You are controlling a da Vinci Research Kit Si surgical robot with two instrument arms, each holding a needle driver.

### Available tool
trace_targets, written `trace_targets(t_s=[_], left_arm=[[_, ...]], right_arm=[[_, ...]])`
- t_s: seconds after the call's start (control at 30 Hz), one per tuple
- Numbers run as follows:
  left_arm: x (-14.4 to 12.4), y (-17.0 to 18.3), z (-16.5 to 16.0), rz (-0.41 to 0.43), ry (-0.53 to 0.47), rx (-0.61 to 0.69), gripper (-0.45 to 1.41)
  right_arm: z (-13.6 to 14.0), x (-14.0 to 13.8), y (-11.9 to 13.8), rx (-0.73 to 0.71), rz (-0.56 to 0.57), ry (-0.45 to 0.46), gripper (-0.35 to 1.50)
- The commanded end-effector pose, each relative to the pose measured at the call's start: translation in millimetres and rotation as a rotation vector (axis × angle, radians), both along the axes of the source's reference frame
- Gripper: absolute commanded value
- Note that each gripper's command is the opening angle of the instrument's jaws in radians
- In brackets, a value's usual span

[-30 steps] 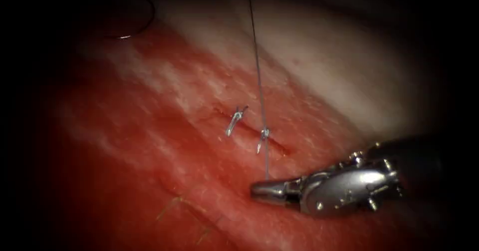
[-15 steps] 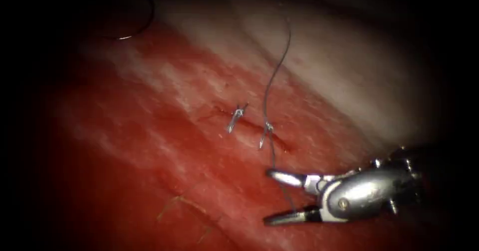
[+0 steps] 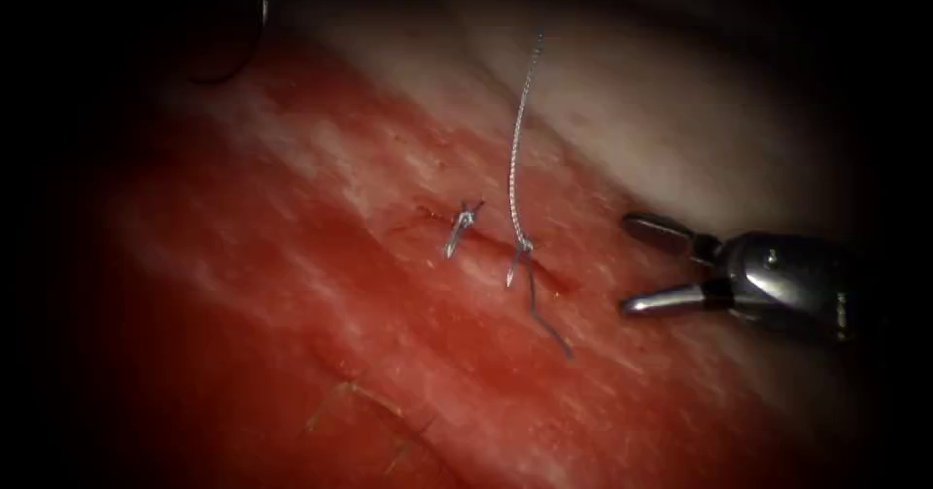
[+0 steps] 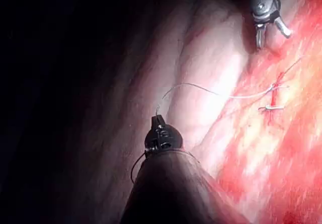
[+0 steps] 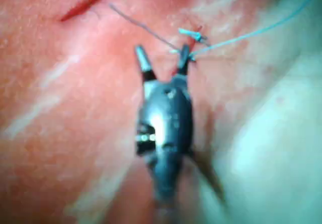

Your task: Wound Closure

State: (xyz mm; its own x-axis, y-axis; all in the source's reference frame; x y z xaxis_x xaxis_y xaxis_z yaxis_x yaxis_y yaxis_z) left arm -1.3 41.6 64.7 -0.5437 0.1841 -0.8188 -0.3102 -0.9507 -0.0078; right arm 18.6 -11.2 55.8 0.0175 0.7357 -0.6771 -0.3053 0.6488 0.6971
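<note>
Right tool has let go of the thread: jaws wide apart, empty, now right of the cut. Short tail lies slack below the second knot. Left tool, far from the cut, grips the long strand. Needle rests well up-left of the cut, out of the tissue.

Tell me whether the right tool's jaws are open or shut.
Open. The right tool has its two jaws spread apart with bare tissue between them, holding nothing; the thread lies clear of it.
</note>
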Motion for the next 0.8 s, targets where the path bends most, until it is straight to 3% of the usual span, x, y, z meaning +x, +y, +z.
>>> trace_targets(t_s=[0.03,0.13,0.23,0.47,0.8], left_arm=[[-0.4,0.3,0.5,0.005,0.003,-0.006,-0.45],[-0.8,-0.4,-1.2,0.004,0.011,-0.019,-0.45],[-1.3,-1.0,-3.5,0.006,0.006,-0.037,-0.45],[-2.3,-2.1,-8.6,0.015,-0.004,-0.078,-0.45],[-3.2,-3.2,-11.2,0.023,-0.008,-0.105,-0.45]], right_arm=[[0.7,1.0,-0.5,0.015,0.005,0.006,1.18],[2.0,2.1,0.2,0.132,0.020,-0.015,1.14],[2.5,4.0,0.6,0.197,0.032,-0.034,1.28],[2.9,6.7,1.4,0.237,-0.022,-0.091,1.36],[5.3,8.8,1.8,0.247,-0.063,-0.118,1.46]])
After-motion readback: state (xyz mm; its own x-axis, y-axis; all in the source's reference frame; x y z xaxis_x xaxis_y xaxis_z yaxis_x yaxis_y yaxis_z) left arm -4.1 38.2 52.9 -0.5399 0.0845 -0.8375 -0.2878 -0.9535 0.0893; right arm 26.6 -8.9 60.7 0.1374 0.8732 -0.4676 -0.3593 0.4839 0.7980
